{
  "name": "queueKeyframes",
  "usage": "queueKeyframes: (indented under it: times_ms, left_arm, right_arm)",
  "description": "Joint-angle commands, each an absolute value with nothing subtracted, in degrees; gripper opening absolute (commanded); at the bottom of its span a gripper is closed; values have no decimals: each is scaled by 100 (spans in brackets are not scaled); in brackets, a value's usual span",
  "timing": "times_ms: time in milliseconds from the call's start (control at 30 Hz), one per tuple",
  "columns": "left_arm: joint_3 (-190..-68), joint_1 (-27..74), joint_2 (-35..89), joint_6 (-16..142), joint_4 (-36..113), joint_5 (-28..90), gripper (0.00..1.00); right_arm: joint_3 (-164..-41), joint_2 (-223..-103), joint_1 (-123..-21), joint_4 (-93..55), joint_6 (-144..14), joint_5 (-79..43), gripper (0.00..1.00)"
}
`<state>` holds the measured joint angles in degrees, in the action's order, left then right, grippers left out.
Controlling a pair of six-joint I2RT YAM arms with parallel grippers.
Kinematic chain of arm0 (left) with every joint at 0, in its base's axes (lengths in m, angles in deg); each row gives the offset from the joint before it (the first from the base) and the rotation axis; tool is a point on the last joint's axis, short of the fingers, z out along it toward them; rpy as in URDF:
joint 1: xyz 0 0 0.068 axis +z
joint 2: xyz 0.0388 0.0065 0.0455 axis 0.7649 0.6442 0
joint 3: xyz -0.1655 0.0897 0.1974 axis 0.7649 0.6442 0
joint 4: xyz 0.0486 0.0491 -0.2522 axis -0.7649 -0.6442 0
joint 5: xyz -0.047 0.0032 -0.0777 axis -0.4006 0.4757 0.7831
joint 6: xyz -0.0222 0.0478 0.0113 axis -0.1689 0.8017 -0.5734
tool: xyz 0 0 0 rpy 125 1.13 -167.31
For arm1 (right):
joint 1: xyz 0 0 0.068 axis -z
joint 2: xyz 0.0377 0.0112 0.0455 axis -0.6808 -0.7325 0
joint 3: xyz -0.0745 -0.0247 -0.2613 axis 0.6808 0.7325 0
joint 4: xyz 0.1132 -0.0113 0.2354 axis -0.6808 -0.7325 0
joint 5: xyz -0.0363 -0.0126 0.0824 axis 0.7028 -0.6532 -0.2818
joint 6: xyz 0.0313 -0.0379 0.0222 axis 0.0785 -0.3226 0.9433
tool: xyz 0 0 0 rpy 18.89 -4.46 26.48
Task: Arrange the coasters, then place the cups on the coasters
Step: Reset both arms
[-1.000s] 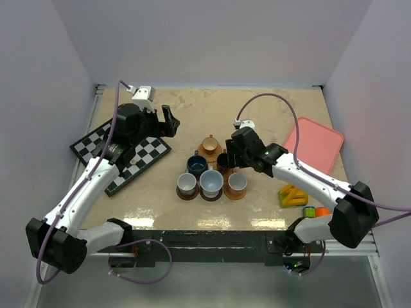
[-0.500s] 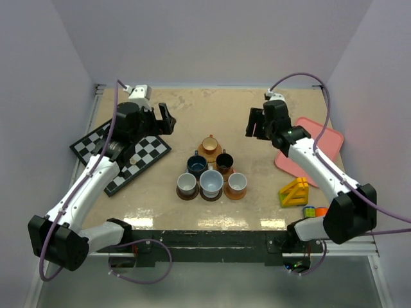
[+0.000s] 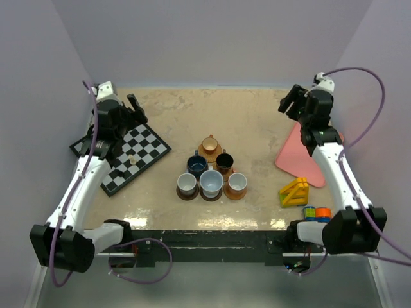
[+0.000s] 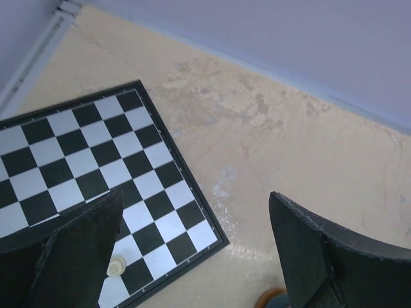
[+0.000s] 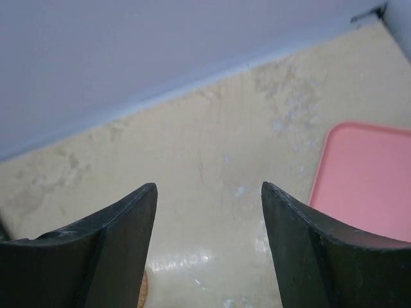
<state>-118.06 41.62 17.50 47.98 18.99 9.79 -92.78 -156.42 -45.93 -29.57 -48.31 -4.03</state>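
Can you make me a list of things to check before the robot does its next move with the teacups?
1. Left tool open, holding nothing: ok.
2. Right tool open, holding nothing: ok.
3. Both tools far from the cups: ok. The left is by the chessboard and the right is by the pink tray.
4. All six upright: orange cup, dark blue cup, black cup, left white cup, middle white cup, right white cup: ok.
5. Coaster under every cup: coaster rims show under the white ones and the orange one. Under the dark blue and black ones: cannot tell.
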Motion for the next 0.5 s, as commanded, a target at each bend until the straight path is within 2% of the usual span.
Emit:
queueKeyframes:
  times_ms: [0,467]
  left_arm:
    - [-11936,4172,1172,5028,2334,187,100]
    - [-11980,4172,1127,4871,1975,-191,100]
  right_arm:
    - [-8841,-14632,-4633,-1487,-4905,115,70]
    - [-8567,-14217,-4642,-1292,-5441,150,70]
